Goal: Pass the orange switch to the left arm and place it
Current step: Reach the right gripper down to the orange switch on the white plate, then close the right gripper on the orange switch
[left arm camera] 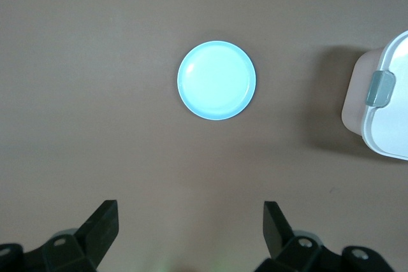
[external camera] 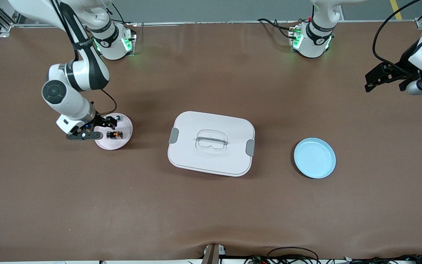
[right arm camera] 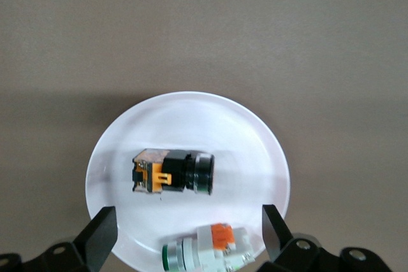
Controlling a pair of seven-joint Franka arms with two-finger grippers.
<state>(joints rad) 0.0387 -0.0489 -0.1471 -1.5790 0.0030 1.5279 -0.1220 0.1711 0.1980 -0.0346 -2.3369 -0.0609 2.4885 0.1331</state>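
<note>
The right gripper hangs low over the pink plate at the right arm's end of the table, fingers spread wide and clamped on nothing. In the right wrist view those two black fingers frame the plate's rim, and the orange switch lies on its side in the middle of the plate, black cylinder at one end, orange block at the other. From the front view the orange switch sits on the plate's nearer half, free of the gripper. Just beside it on the same plate rests a small white-and-green part, also lying down; it is the one farther from the front camera.

The white box sits mid-table, lid on, grey latches at both ends, between the pink plate and the blue plate. The blue plate lies toward the left arm's end with nothing on it.

The left gripper waits up in the air over bare table at the left arm's end, jaws wide apart. The left wrist view looks down on the blue plate and a corner of the box.
</note>
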